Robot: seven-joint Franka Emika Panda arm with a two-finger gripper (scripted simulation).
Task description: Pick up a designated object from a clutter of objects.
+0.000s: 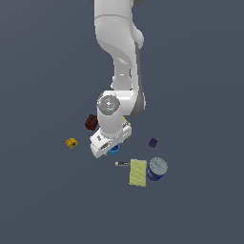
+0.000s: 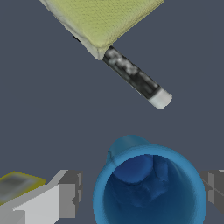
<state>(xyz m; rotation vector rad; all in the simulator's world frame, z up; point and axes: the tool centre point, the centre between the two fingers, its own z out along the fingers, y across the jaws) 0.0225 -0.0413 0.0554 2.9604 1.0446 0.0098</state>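
The gripper [image 1: 112, 148] is seen pointing down at the floor, with the small blue cup [image 2: 148, 183] lying directly below it, between the two fingers. In the wrist view one grey finger [image 2: 65, 192] is seen on one side of the cup and the other at the opposite edge of the picture, so the jaws are spread wider than the cup; a small gap is seen between the nearer finger and the cup wall, and on the far side it cannot be told whether the pad touches. The cup stands upright, its hollow middle open toward the camera.

In the exterior view only a sliver of the cup [image 1: 114, 151] is seen under the white hand. A pale yellow pad [image 1: 138, 172] lies near the hand, toward the exterior view's right and lower down, and a thin dark stick with a white tip [image 1: 122, 163] is seen touching or just under the pad's corner, between the pad and the hand. Just beside the pad's far side stands the blue-and-white can [image 1: 157, 169]. A purple cube [image 1: 152, 142] is placed apart from the hand on the exterior view's right. A dark red block [image 1: 91, 122] sits close beside the hand on the other side, and a small yellow block [image 1: 71, 142] lies further out on that side. A yellow-edged item [image 2: 15, 184] is glimpsed behind the finger in the wrist view.
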